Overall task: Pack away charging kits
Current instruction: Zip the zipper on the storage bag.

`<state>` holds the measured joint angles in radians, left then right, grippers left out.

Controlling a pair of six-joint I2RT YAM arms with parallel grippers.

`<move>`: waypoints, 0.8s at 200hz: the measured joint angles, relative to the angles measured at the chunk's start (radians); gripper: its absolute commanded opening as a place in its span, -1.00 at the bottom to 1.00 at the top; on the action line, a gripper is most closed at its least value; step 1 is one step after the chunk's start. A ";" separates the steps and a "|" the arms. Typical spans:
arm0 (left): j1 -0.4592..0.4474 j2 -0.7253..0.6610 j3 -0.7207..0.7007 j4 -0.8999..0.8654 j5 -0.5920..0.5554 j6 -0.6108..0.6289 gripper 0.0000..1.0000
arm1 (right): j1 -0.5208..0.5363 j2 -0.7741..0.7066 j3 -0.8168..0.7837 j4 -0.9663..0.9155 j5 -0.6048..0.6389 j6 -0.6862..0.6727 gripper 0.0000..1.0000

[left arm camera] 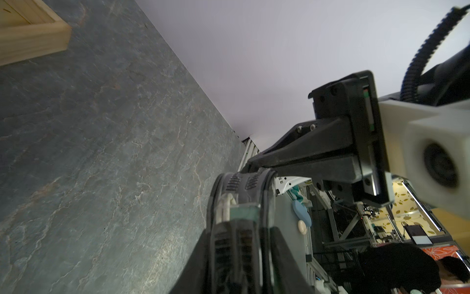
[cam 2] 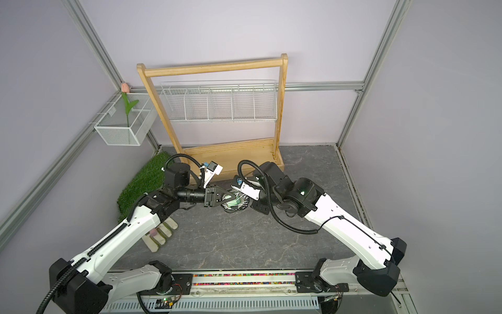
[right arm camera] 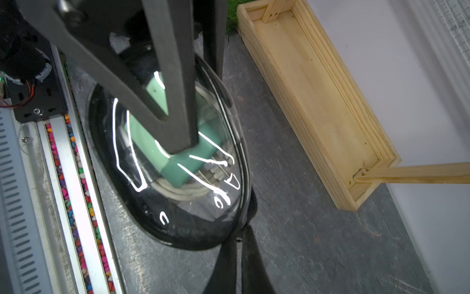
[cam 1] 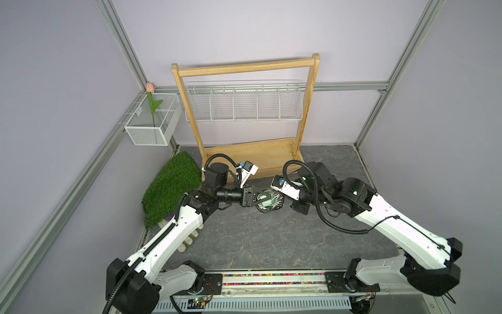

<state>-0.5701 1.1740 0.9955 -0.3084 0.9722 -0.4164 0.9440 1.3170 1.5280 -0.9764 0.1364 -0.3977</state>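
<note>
Already the charger block (right arm camera: 175, 170) and cable coil (right arm camera: 178, 193) lie inside the pouch (right arm camera: 183, 219); the left claw (cam 1: 270, 199) clamps its flat faces, and the right claw (right arm camera: 241, 238) (clenched) pinches the opposite rim end.

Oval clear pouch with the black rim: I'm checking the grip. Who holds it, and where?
The left gripper clamps the oval clear black-rimmed pouch across its two faces; the right gripper is shut on its rim.

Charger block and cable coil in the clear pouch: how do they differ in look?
The charger block is mint green; the cable coil is off-white. The block is a solid square piece; the coil is thin cable wound in loops. In the right wrist view the block covers much of the coil. Both lie inside the clear pouch.
</note>
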 measured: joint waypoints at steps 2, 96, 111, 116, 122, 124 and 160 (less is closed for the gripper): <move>-0.002 0.001 0.000 -0.005 -0.001 0.004 -1.00 | 0.002 0.002 0.002 -0.005 0.003 -0.001 -0.88; -0.037 -0.014 0.012 -0.103 -0.007 0.119 -1.00 | 0.039 0.026 0.053 -0.076 -0.011 -0.037 -0.88; -0.043 -0.014 0.013 -0.120 -0.007 0.126 -1.00 | 0.049 0.032 0.057 -0.090 -0.010 -0.038 -0.88; -0.045 -0.014 0.013 -0.126 -0.007 0.127 -1.00 | 0.052 0.033 0.057 -0.095 -0.008 -0.038 -0.88; -0.047 -0.014 0.013 -0.132 -0.007 0.131 -1.00 | 0.056 0.034 0.057 -0.100 -0.005 -0.041 -0.88; -0.048 -0.014 0.013 -0.135 -0.007 0.132 -1.00 | 0.057 0.034 0.057 -0.100 -0.004 -0.042 -0.88; -0.055 -0.020 0.013 -0.142 -0.015 0.142 -1.00 | 0.070 0.031 0.057 -0.103 0.033 -0.069 -0.88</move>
<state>-0.6254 1.1542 1.0080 -0.4503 0.9569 -0.2745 1.0142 1.3476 1.5848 -1.0798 0.1692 -0.4667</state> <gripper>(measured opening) 0.291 0.066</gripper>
